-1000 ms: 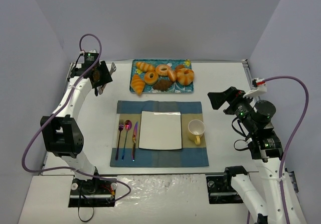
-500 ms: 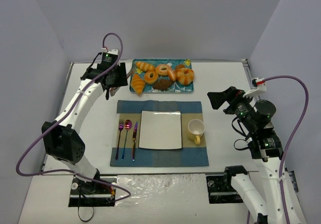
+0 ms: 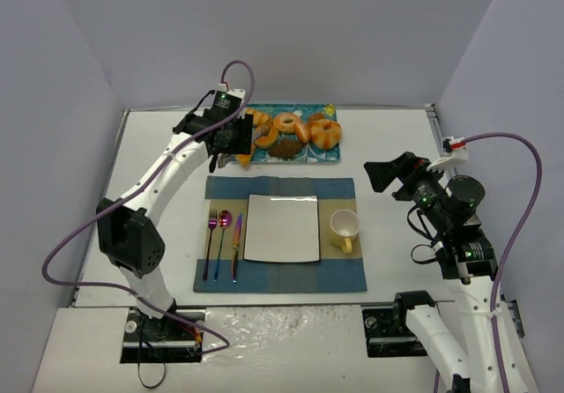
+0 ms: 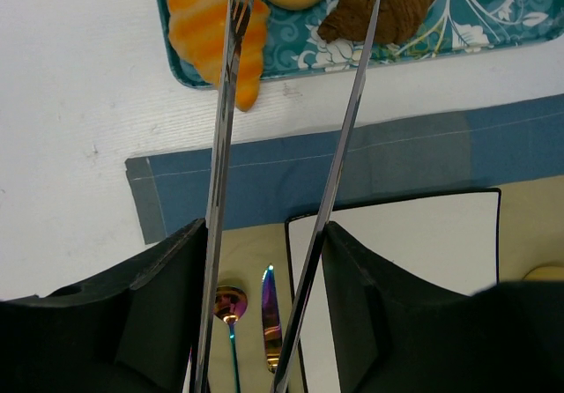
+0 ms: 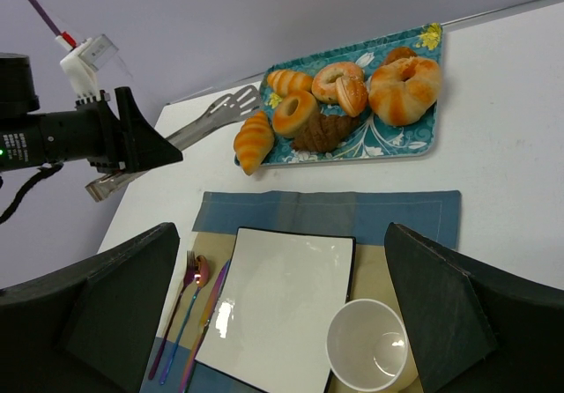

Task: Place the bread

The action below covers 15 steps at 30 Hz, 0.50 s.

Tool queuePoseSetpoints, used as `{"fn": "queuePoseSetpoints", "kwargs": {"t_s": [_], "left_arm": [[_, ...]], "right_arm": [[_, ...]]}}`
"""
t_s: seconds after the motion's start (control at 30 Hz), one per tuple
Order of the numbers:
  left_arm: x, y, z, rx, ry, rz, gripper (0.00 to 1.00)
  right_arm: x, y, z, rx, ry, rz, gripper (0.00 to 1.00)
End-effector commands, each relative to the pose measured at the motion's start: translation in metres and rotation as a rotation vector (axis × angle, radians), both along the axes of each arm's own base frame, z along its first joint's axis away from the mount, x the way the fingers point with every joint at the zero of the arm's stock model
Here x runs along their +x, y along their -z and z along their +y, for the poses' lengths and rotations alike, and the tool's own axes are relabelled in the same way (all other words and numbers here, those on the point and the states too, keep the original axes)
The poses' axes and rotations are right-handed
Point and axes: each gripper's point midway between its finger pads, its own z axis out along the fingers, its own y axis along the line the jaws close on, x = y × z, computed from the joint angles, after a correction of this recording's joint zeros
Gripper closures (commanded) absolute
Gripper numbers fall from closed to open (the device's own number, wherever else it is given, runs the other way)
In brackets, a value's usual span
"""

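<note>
- The teal floral tray (image 4: 300, 54) and the orange striped croissant (image 4: 198, 23) run off the left wrist view's top edge.
- The silver metal tongs (image 4: 219, 146) have their tips cut off there too.

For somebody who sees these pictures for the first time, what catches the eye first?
The teal tray of golden breads at the far side stands out most. At its left corner, the left gripper holds metal tongs, one tip over the striped croissant. In the middle, a white square plate lies empty on a blue placemat.
</note>
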Motion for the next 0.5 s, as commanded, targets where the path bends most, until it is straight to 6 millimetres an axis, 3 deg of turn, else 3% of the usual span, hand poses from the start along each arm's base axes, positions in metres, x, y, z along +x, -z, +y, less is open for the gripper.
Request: {"fn": "queuePoseSetpoints", "kwargs": {"t_s": [0.0,0.47], "left_arm": [[0.004,-0.028,-0.021,-0.011,0.054,-0.069,0.52],[0.012,-0.001,-0.059,0.098,0.121,-0.039,0.52]], "right_arm": [[0.004,-0.023,0.003,0.016,-0.015,-0.092,0.00],[0.003,-0.027,0.003,0.017,-0.016,-0.101,0.00]]}}
